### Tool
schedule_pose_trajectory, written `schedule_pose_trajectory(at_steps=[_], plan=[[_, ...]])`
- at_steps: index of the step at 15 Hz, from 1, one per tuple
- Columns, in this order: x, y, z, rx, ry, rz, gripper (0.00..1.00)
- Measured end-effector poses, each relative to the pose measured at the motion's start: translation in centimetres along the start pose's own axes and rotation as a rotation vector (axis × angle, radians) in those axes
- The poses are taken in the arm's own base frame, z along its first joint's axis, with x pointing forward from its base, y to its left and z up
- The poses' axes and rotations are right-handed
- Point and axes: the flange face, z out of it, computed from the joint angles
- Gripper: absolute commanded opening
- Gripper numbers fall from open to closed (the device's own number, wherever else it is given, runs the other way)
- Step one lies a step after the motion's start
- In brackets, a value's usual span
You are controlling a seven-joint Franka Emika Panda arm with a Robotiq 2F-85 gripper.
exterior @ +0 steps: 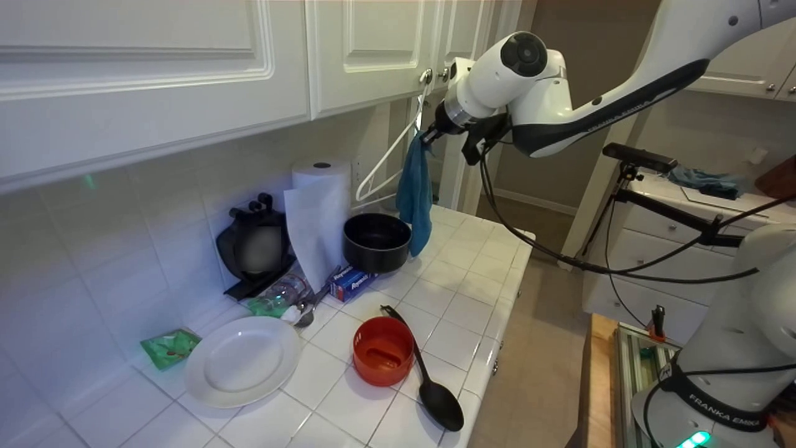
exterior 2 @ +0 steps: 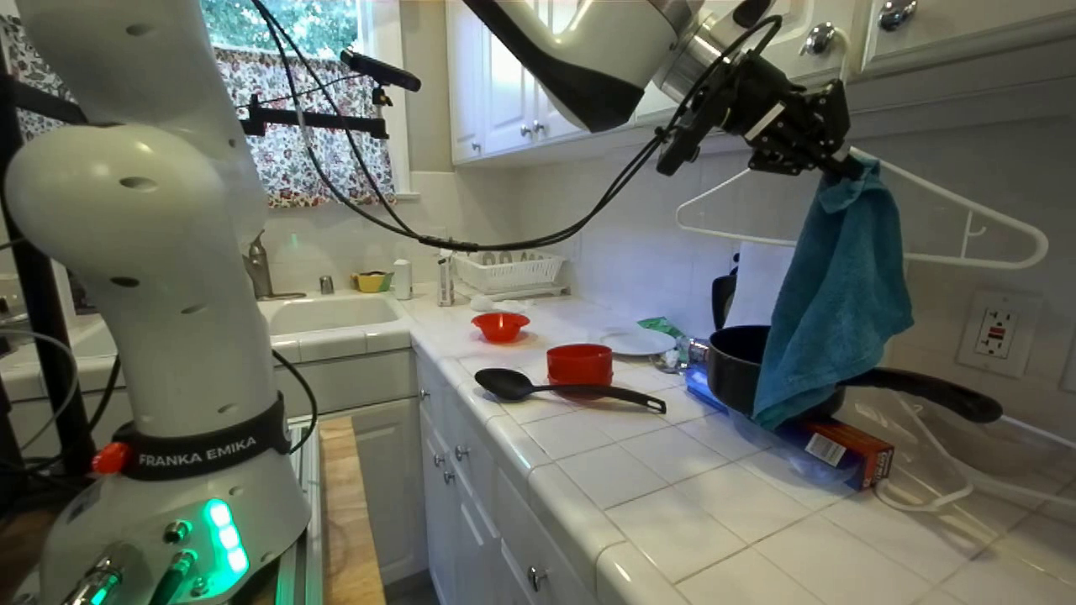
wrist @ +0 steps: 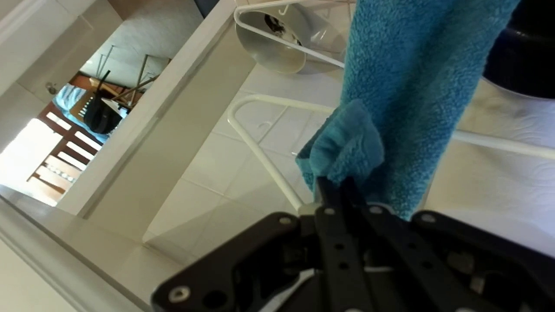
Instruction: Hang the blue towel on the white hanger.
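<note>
The white hanger (exterior: 387, 154) hangs from a cabinet knob (exterior: 426, 76); it also shows in an exterior view (exterior 2: 975, 206) and in the wrist view (wrist: 260, 151). My gripper (exterior: 426, 138) is shut on the top of the blue towel (exterior: 415, 193), right beside the hanger's upper part. The towel (exterior 2: 841, 286) hangs straight down on the near side of the hanger and covers part of its lower bar. In the wrist view the gripper (wrist: 340, 184) pinches a bunched end of the towel (wrist: 416, 86). I cannot tell whether the towel touches the hanger.
A black pot (exterior 2: 731, 370) sits on a foil box (exterior: 351, 283) just below the towel. A paper towel roll (exterior: 320, 211) stands behind. Another white hanger (exterior 2: 933, 500) lies on the counter. A red cup (exterior: 383, 351), black spoon (exterior: 435, 398) and plate (exterior: 242, 361) are nearer. Cabinets (exterior: 373, 43) overhang.
</note>
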Motion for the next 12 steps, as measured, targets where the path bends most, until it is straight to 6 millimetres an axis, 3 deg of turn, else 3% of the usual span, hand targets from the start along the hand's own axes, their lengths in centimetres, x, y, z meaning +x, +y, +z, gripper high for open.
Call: schedule_pose_trajectory(at_steps=[12], plan=[[0.5, -1.6, 1.9, 0.016, 0.048, -0.1, 0.05]])
